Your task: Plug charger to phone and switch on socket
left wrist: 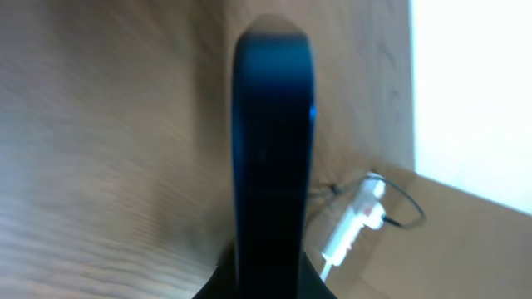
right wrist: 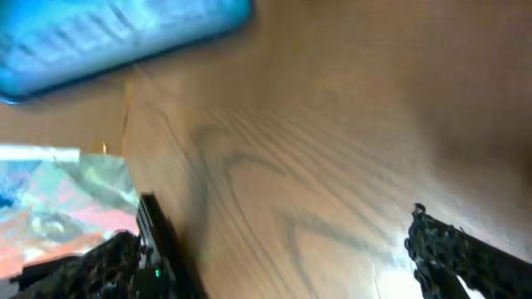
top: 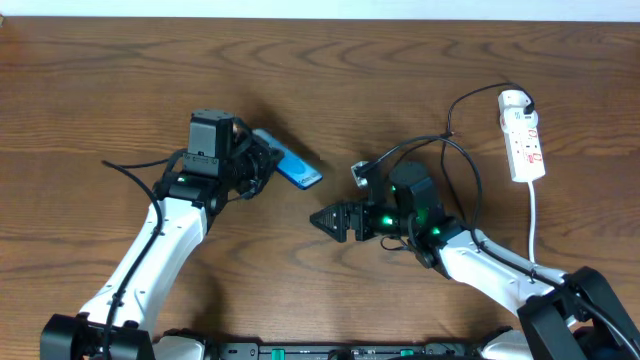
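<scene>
I see the phone (top: 290,165), blue screen lit, held tilted in my left pincer (top: 255,160). The white socket (top: 524,135) lies far right, and the charger (top: 452,115), a thin black cable, loops off its end.

Wooden table (top: 90,90) fills the overhead frame, brown grain sweeping side to side. Along the top edge runs a thin pale strip (top: 320,8); wall or floor, hard to tell. In the left wrist view, a bright white area (left wrist: 474,83) takes the upper right, beyond the table's edge. In the right wrist view, a blurred red-and-green patch (right wrist: 58,195) sits at lower left, too smeared to name.
</scene>
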